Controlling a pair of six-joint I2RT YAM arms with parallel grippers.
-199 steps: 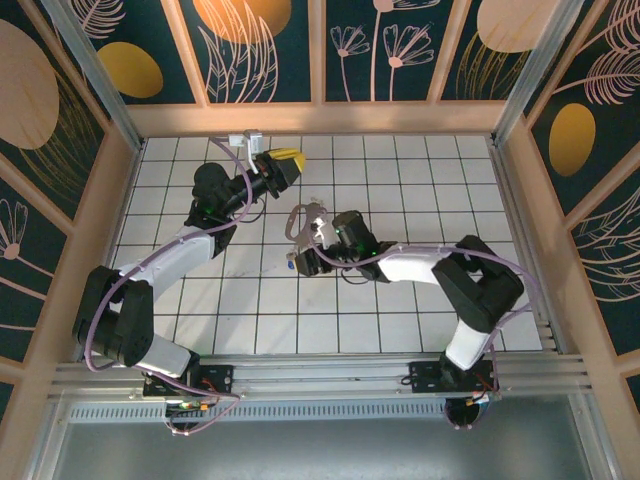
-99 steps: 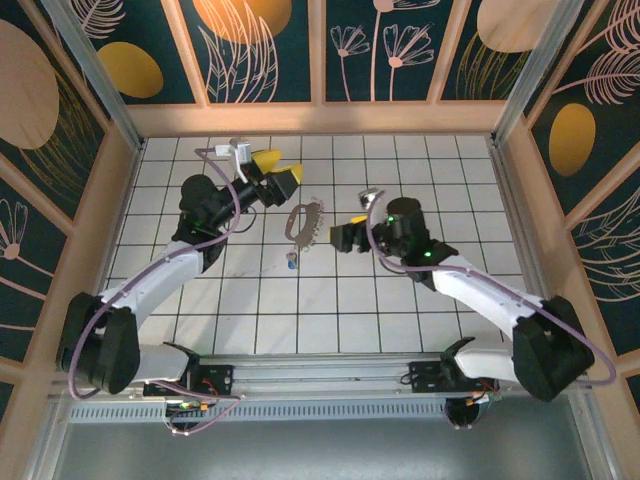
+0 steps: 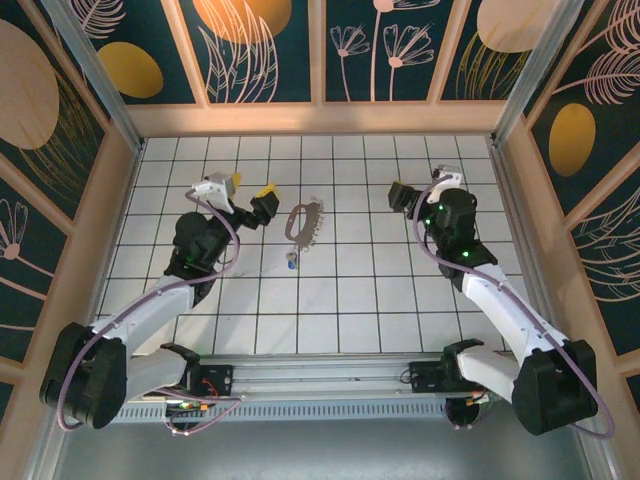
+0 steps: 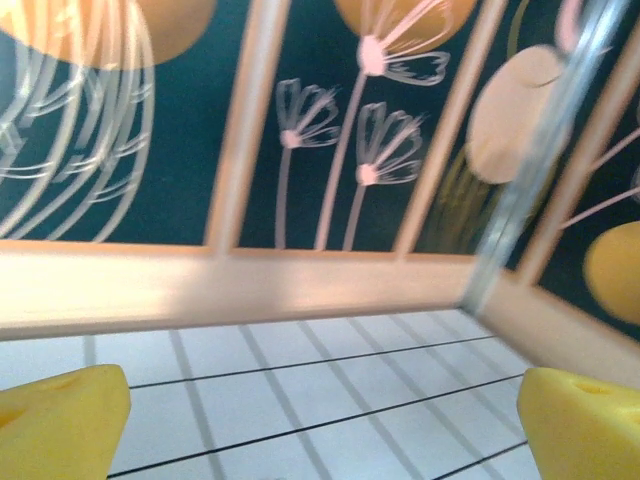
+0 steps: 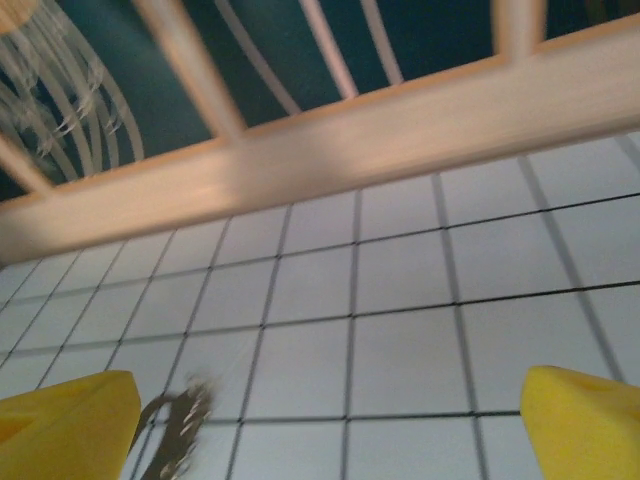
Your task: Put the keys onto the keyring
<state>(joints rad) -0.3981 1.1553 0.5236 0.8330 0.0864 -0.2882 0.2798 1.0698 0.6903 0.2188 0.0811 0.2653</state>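
The keyring [image 3: 304, 221], a beige bumpy oval loop, lies flat on the white tiled floor [image 3: 340, 290] near the middle. Just below it sit the keys [image 3: 291, 261], a tiny cluster with a blue head. My left gripper [image 3: 249, 188] hovers about one tile left of the keyring, open, its yellow pads [image 4: 60, 420] wide apart and nothing between them. My right gripper [image 3: 420, 188] is about three tiles right of the keyring, open and empty. In the right wrist view its pads [image 5: 585, 420] are spread and the keyring [image 5: 175, 432] shows blurred at the lower left.
Wooden walls with dark floral panels [image 3: 320, 50] enclose the floor on three sides. The back ledge [image 4: 230, 285] runs across the left wrist view. Both arm bases stand on the metal rail [image 3: 320, 375] at the near edge.
My right arm has swung back to the right, away from the keyring, which stays on the floor. The left arm has drawn back toward the left and its gripper has dropped lower.
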